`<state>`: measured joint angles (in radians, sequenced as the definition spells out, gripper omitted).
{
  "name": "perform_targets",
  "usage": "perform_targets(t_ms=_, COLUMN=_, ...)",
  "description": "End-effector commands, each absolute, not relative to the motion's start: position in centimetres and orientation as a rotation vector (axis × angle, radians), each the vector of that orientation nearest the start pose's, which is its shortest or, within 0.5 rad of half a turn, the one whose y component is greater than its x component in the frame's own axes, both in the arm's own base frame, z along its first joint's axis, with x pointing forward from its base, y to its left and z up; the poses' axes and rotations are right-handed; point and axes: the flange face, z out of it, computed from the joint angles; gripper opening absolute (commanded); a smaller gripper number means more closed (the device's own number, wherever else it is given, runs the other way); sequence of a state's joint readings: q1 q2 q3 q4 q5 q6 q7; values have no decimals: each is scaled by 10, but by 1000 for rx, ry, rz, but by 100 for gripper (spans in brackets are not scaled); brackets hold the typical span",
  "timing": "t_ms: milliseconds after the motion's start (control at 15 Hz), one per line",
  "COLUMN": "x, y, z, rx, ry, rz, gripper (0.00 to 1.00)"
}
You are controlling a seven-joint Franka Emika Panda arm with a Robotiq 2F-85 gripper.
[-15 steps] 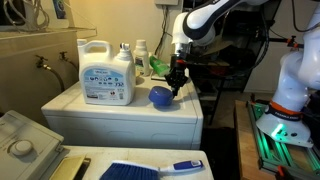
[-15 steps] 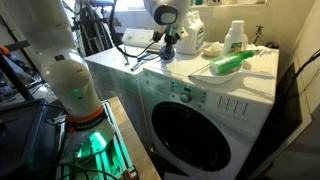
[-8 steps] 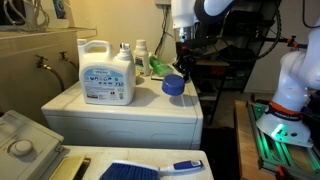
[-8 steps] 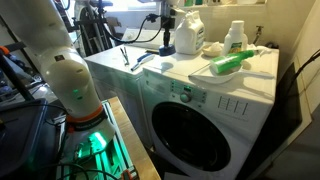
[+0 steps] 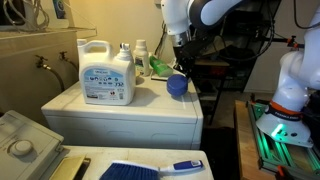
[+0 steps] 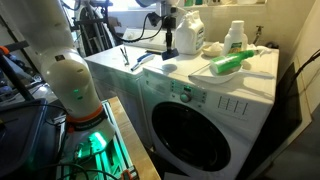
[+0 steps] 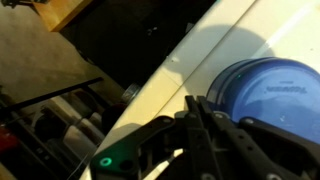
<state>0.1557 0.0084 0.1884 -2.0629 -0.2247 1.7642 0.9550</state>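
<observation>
My gripper (image 5: pixel 177 72) hangs over the near right part of the white washing machine top (image 5: pixel 120 112). It is shut on the rim of a round blue cap (image 5: pixel 177 85) and holds it a little above the surface. In the wrist view the two fingers (image 7: pixel 192 105) are pressed together at the edge of the blue cap (image 7: pixel 268 88), with the white top beneath. In an exterior view the gripper (image 6: pixel 170 48) stands in front of the detergent jug (image 6: pixel 187 33); the cap is hard to make out there.
A large white detergent jug (image 5: pixel 106 72) stands at the back of the top, with a white bottle (image 5: pixel 141 55) standing upright and a green bottle lying flat (image 5: pixel 158 66) beside it. A blue brush (image 5: pixel 150 169) lies in the foreground. The washer's front edge (image 6: pixel 190 90) is close.
The gripper has lifted the blue cap off the washer top and carried it up and toward the washer's edge.
</observation>
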Motion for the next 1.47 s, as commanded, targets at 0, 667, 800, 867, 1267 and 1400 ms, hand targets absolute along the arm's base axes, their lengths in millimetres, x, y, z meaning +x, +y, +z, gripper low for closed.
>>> perform_targets(t_ms=0, x=495, y=180, z=411, rx=-3541, ry=1026, rz=136, gripper=3)
perform_targets(t_ms=667, x=510, y=255, z=358, rx=-4098, ry=1018, rz=-161, gripper=2)
perform_targets(t_ms=800, x=514, y=270, z=352, rx=-4212, ry=968, rz=-268, gripper=2)
perform_targets(t_ms=867, x=515, y=278, z=347, rx=-4267, ry=937, rz=-331, gripper=2)
perform_targets(t_ms=1267, x=517, y=313, z=298, rx=-4537, ry=600, rz=-806, gripper=2)
perform_targets(t_ms=1400, x=518, y=326, z=288, rx=-4590, ry=433, rz=-1037, gripper=2)
